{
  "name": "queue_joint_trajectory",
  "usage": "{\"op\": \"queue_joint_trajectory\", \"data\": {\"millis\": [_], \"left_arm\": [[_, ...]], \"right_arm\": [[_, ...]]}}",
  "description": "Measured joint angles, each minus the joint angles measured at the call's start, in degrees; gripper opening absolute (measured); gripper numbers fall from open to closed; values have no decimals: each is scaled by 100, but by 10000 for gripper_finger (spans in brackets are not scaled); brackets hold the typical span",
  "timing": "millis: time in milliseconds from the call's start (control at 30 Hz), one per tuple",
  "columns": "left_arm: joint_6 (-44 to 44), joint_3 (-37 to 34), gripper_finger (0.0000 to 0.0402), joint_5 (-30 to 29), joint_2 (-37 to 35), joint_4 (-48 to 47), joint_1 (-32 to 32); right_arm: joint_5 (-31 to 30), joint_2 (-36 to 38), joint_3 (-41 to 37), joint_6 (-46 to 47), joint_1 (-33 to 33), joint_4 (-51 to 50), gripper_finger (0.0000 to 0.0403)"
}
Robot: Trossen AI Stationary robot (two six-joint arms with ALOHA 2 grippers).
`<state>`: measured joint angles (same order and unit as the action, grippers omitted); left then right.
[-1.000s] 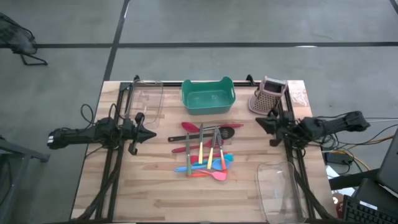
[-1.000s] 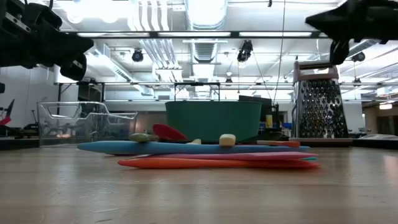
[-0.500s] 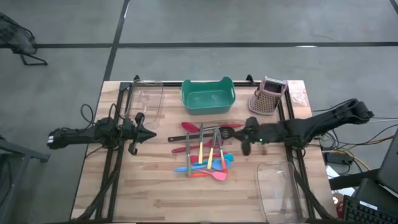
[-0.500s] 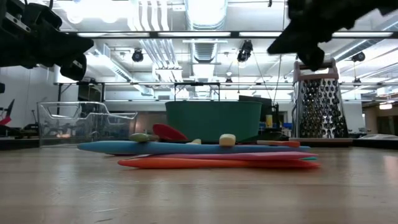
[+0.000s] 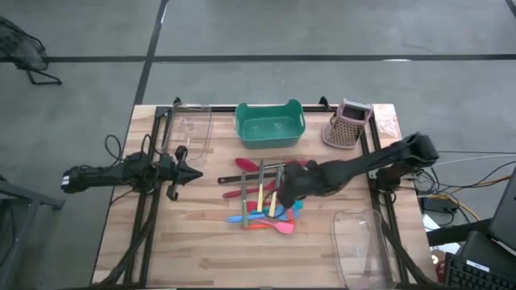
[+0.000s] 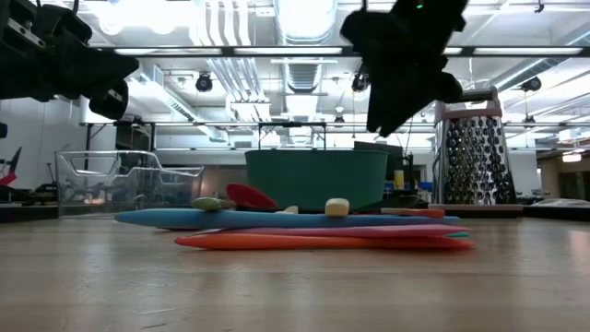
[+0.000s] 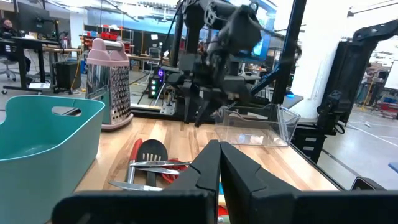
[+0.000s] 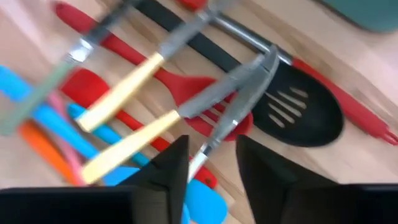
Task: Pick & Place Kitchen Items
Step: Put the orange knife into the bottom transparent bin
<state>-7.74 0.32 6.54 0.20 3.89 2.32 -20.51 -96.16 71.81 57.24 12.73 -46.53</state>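
The kitchen items [image 5: 260, 193] lie in a loose pile on the middle of the wooden table: long red and black utensils, blue, pink and orange spatulas, metal pieces with pale handles [image 8: 124, 93]. My right gripper [image 5: 285, 196] hangs open above the pile's right side, its fingers pointing down over a black slotted turner [image 8: 305, 115] and a red spoon [image 8: 205, 93]. In the low view it [image 6: 380, 124] is well above the pile. My left gripper [image 5: 197, 173] waits shut above the table's left part, its fingertips together [image 7: 219, 163].
A teal tub [image 5: 270, 125] stands at the far middle, with a pinkish box grater [image 5: 348, 126] to its right. One clear container [image 5: 192, 129] stands at the far left and another [image 5: 363, 242] at the near right. Dark frame rails run along both table sides.
My right gripper has swung from the table's right edge toward the left, out over the pile of kitchen items, and has tipped its fingers downward. The kitchen items have kept still.
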Motion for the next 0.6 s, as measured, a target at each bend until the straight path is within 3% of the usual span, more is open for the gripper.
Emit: {"op": "queue_joint_trajectory", "data": {"millis": [233, 600], "left_arm": [[1, 0, 14, 0, -1, -1, 0], [1, 0, 14, -1, -2, -12, 1]], "right_arm": [[288, -914, 947, 157, -2, -880, 211], [427, -1165, 785, 431, 0, -605, 229]]}}
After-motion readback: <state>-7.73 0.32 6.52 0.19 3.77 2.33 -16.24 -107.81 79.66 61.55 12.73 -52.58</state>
